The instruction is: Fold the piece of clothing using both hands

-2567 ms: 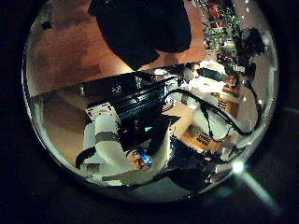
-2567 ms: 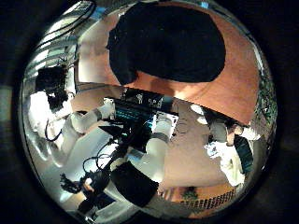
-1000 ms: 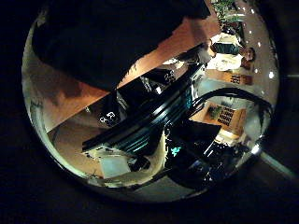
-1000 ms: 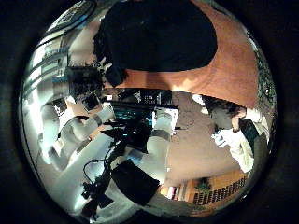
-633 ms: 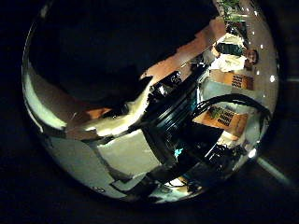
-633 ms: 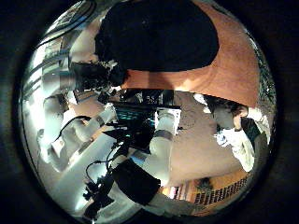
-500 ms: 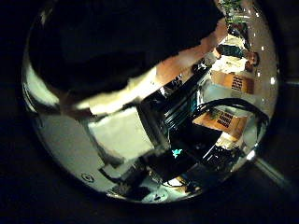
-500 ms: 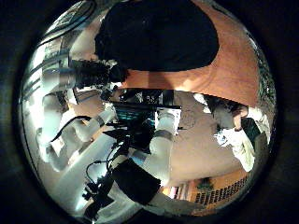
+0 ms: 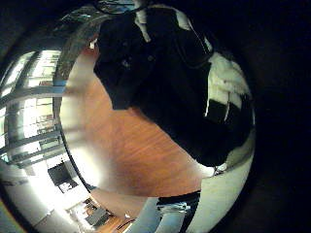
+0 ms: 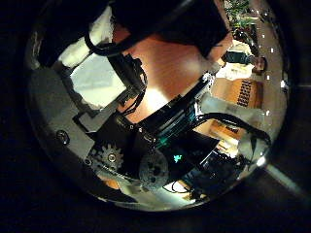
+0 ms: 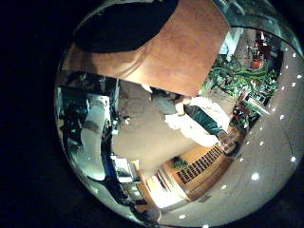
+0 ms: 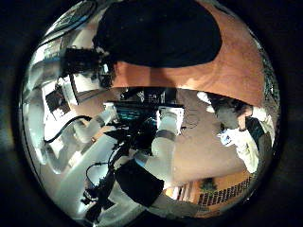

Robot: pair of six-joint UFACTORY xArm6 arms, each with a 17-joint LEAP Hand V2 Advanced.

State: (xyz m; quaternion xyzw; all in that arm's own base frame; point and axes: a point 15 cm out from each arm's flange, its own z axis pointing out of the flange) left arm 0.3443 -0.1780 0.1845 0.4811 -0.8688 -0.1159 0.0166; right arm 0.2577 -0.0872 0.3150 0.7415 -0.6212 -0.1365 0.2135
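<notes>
A dark piece of clothing (image 12: 161, 33) lies spread on the wooden table (image 12: 241, 76) in the right thumb side palm view. My left hand (image 12: 83, 62) is at the cloth's edge there. In the left little finger side palm view the clothing (image 9: 146, 58) is close and bunched, with my left hand's fingers (image 9: 228, 92) curled on it. The left thumb side palm view shows those curled fingers (image 10: 107, 73) across the clothing (image 10: 170, 19). My right hand is high above the table, away from the clothing (image 11: 123, 27).
Bare tabletop (image 9: 126, 146) lies beside the cloth toward the table's edge. The table edge (image 11: 142, 81) shows in the right little finger side palm view, with the room's floor beyond it.
My left hand has come down onto the cloth's edge. Its fingers have curled into the left thumb side palm view. The right hand's view has barely shifted.
</notes>
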